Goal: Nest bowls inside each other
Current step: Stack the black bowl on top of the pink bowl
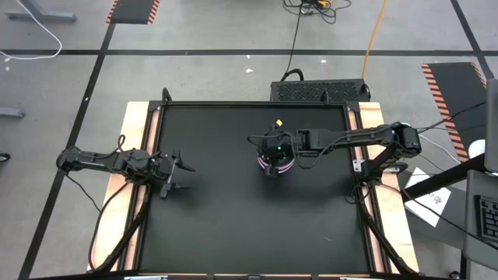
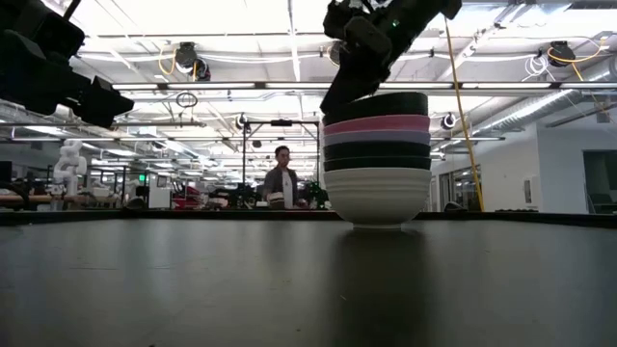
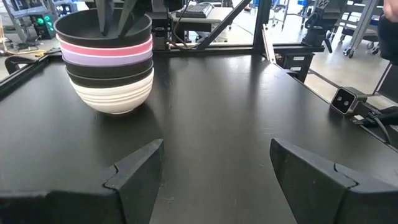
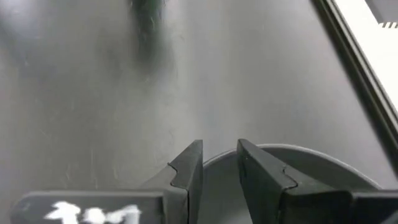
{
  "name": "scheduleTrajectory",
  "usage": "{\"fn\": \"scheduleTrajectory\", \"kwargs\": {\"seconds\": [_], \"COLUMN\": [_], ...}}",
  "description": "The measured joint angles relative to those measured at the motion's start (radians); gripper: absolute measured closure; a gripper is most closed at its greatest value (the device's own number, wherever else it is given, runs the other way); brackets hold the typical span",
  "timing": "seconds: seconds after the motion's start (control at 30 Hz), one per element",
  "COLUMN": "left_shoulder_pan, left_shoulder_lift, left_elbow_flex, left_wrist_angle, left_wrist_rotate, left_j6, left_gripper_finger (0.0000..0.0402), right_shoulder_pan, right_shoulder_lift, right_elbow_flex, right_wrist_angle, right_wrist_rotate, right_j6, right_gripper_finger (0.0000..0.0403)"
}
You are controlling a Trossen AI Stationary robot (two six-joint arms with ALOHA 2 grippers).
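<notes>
Several bowls stand nested in one stack (image 1: 274, 163) a little right of the table's middle, resting on the white bowl's (image 2: 378, 198) foot. Above it come a black, a lavender and a pink bowl (image 2: 378, 124), with a black bowl (image 2: 386, 103) on top. My right gripper (image 4: 219, 165) slants down over the stack, partly open at the top black bowl's rim. My left gripper (image 3: 216, 144) waits open near the table's left edge (image 1: 185, 175), pointing at the stack with nothing between its fingers. My right gripper is partly open at the top black bowl's rim (image 4: 217, 155), one finger (image 4: 261, 168) inside the bowl and one (image 4: 186, 171) outside. The fingers slant down from above and from the table's right. The bowl sits about level in the pink bowl, on top of the stack.
The black table top (image 1: 233, 225) has wooden strips along its left and right edges (image 1: 128, 155). A dark box with cables (image 1: 319, 89) sits beyond the far edge. A person (image 2: 281, 183) stands in the room behind the table.
</notes>
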Motion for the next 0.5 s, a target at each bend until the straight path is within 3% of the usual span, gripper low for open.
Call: {"fn": "scheduleTrajectory", "kwargs": {"seconds": [0.27, 0.5], "left_shoulder_pan": [0.000, 0.000], "left_shoulder_lift": [0.000, 0.000], "left_elbow_flex": [0.000, 0.000], "left_wrist_angle": [0.001, 0.001], "left_wrist_rotate": [-0.003, -0.003], "left_j6": [-0.008, -0.009], "left_gripper_finger": [0.0108, 0.0108], "right_shoulder_pan": [-0.004, -0.022], "right_shoulder_lift": [-0.087, -0.226], "right_elbow_flex": [0.000, -0.005], "right_wrist_angle": [0.034, -0.148], "right_wrist_rotate": [0.009, 0.107], "right_j6": [-0.061, -0.004], "right_gripper_finger": [0.0314, 0.0314]}}
